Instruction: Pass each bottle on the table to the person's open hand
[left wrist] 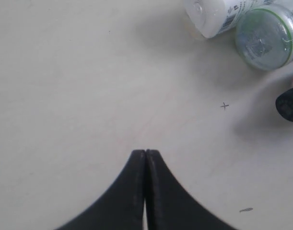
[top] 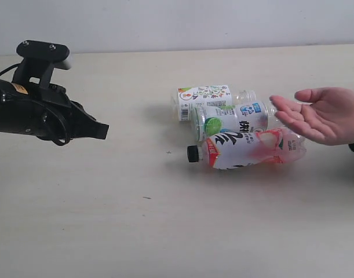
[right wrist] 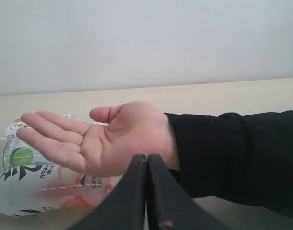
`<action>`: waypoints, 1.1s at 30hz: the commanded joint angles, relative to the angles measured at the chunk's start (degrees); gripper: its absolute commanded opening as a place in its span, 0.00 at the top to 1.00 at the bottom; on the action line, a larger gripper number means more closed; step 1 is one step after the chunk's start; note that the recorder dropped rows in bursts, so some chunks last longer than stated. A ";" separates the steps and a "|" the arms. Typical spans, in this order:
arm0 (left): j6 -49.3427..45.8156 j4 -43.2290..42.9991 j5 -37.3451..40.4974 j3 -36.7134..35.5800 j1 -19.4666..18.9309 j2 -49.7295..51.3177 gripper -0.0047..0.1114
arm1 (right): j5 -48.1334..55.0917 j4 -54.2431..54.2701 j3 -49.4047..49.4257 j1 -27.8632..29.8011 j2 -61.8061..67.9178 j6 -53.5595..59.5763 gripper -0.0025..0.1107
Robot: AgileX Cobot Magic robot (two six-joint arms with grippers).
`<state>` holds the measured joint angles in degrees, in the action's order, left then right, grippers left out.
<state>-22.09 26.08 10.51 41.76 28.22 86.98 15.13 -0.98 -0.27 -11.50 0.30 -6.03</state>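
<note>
From the exterior view I see the left gripper [top: 101, 131] on the left side of the table [top: 165, 231], well apart from the bottles. Its jaws look pressed together with nothing between them. Three bottles lie on their sides right of centre, packed against each other: the white bottle [top: 203, 95] with colourful print farthest back, the green-lime bottle [top: 229, 119] in the middle, and the red-white bottle [top: 246, 149] nearest, its black cap [top: 192, 153] pointing towards the left arm. The open hand [top: 324, 114] comes in from the right edge, palm up, fingertips over the bottles' far ends. I cannot tell whether it touches them. The right gripper is not in this view.

In the left wrist view the left gripper [left wrist: 145, 152] has its two dark fingers shut flat against each other, empty, over bare table [left wrist: 64, 72]. Ahead lie the base of the white bottle [left wrist: 211, 17], the round base of the green-lime bottle [left wrist: 266, 36] just beside it, and the black cap [left wrist: 288, 105] at the frame edge. A small cross mark [left wrist: 225, 106] sits on the tabletop between gripper and bottles.

In the right wrist view the right gripper [right wrist: 146, 157] is also closed tight and holds nothing. It points at the open hand [right wrist: 103, 141], which is palm up with a black sleeve [right wrist: 232, 153] behind the wrist. Beyond the hand I make out the green-lime bottle [right wrist: 17, 155] and the red-white bottle [right wrist: 36, 191], both lying on the table.
</note>
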 commanded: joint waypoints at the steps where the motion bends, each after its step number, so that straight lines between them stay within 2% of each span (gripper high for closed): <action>1: -0.17 0.47 -0.93 -0.24 -0.27 -0.48 0.96 | -0.68 -0.43 0.27 0.21 -0.30 0.11 0.98; 33: -0.17 1.34 0.34 -0.24 -0.27 -0.48 0.96 | -0.68 -0.43 0.27 0.21 -0.30 0.11 0.98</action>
<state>-22.09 26.51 10.64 41.76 28.22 86.98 15.13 -0.98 -0.27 -11.50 0.30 -6.03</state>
